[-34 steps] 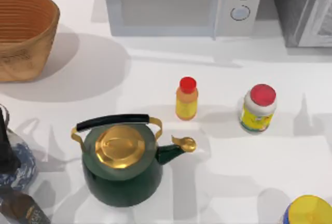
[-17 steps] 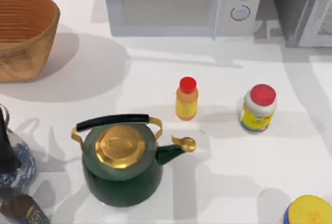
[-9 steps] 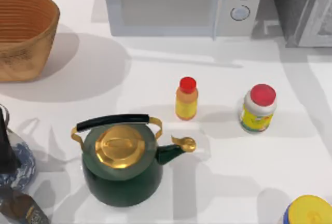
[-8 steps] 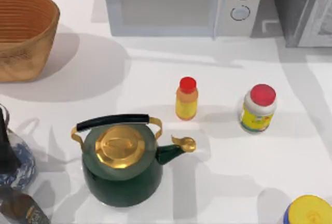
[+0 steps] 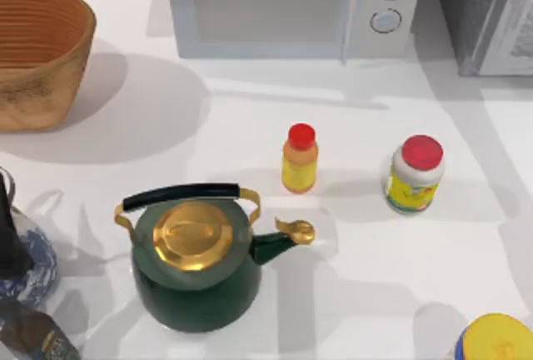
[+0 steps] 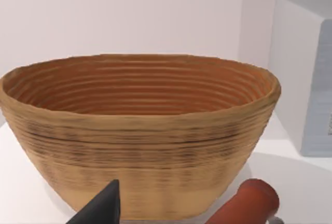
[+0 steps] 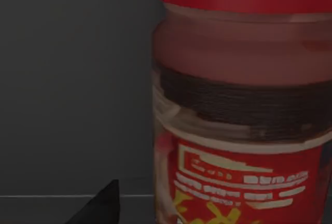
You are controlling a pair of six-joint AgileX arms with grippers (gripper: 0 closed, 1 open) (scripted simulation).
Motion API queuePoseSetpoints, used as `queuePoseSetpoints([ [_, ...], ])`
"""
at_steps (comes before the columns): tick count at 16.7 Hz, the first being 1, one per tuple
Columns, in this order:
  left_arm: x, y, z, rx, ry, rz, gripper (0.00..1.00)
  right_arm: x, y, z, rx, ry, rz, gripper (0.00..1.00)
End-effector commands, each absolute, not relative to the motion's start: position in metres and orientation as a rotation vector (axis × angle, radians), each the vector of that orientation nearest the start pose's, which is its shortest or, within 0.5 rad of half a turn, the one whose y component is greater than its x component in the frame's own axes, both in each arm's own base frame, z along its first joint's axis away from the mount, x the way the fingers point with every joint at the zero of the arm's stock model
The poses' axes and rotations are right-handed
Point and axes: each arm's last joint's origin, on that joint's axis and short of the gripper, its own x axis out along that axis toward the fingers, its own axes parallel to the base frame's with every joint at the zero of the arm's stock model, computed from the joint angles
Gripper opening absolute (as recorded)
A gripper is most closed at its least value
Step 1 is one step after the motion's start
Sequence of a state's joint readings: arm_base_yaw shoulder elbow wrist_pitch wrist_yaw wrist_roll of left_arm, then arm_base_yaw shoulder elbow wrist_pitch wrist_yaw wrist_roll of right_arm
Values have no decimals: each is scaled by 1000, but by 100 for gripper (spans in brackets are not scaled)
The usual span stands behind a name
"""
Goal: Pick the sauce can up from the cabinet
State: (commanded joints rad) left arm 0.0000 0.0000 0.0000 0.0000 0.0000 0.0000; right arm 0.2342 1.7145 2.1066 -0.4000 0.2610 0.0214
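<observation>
You are working with the right gripper inside the large dark-grey cabinet, which is standing at the table's far right corner. The sauce can, a small cylinder with a red lid and a red label printed in pale and yellow, is standing upright just ahead of the wrist camera, against the cabinet's dim inner wall. I cannot tell from these views whether the pincer is spread, pressed together or already pinching the can.

Judging from how the can is sitting off to one side of the wrist view, you probably need to centre it before closing. Aim for the labelled body below the lid, squeeze squarely, then lift straight and draw back out slowly so the can is not knocking the cabinet's walls.

On your way out, the red-capped jar with a yellow label is standing nearest the cabinet. The slim yellow bottle with a red cap is beside it, and the white microwave with two round knobs is next to the cabinet. The dark-green kettle with a brass lid is well apart.

The left gripper is sitting parked at the table's left, facing the woven brown basket.
</observation>
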Motion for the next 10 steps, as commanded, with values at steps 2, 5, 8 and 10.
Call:
queuePoseSetpoints([
  [2, 106, -1, 160, 0, 0, 0, 100, 359, 86, 509, 5, 3, -10, 100],
  [5, 106, -1, 160, 0, 0, 0, 100, 360, 84, 508, 3, 8, -14, 100],
  [8, 106, -1, 160, 0, 0, 0, 100, 365, 85, 509, 4, 7, -11, 100],
  [10, 106, -1, 160, 0, 0, 0, 100, 375, 86, 511, 5, 5, -10, 100],
])
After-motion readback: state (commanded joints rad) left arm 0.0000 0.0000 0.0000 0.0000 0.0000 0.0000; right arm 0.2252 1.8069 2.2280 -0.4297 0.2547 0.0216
